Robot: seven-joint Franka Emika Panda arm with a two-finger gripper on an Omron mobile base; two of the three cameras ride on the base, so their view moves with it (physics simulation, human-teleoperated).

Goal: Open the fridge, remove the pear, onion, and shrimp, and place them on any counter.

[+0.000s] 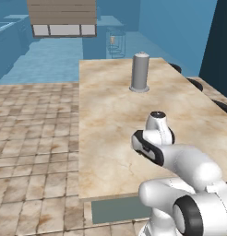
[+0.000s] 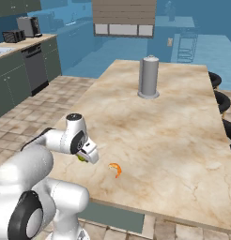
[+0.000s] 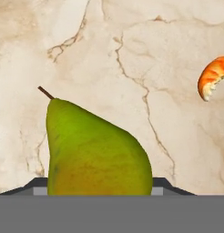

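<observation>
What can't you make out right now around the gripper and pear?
- Gripper fingertips: hand view, pear covers them; grip unconfirmed.
- Pear's base: hand view, cut off at the bottom.
- Pear in right base view: mostly behind the gripper.
- Shrimp: hand view, cut by right edge.

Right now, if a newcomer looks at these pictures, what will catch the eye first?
The green pear comes first: it stands large and close in the hand view, between the gripper fingers. Next is the orange shrimp, lying on the counter just beside the pear. Farther back on the counter stands a tall grey cylinder.
</observation>
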